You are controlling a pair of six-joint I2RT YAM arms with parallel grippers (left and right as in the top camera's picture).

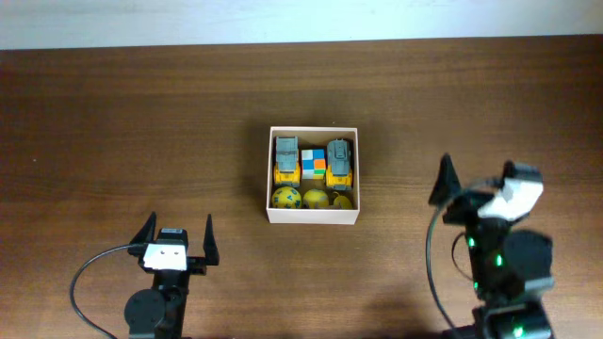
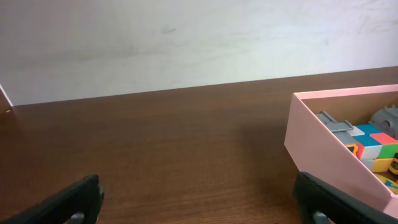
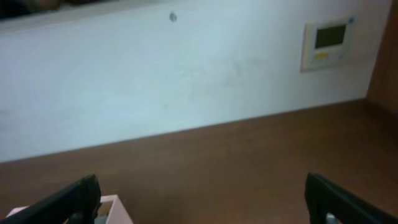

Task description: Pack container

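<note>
The container (image 1: 314, 216) sits at the table's centre, with white walls. Inside are two grey-and-yellow toy trucks (image 1: 285, 158) (image 1: 339, 160), a coloured cube (image 1: 313, 162) between them, and three yellow balls (image 1: 316, 199) along the near wall. My left gripper (image 1: 175, 235) is open and empty, near the front edge, left of the container. My right gripper (image 1: 478, 179) is open and empty, right of the container. The left wrist view shows the container's wall (image 2: 323, 149) right of the open jaws (image 2: 199, 208). The right wrist view shows a container corner (image 3: 115, 208) by the left finger of the open jaws (image 3: 202, 208).
The brown wooden table (image 1: 113, 141) ends at a white wall along the far side. A small wall panel (image 3: 326, 43) shows in the right wrist view. Black cables loop beside both arm bases near the front edge.
</note>
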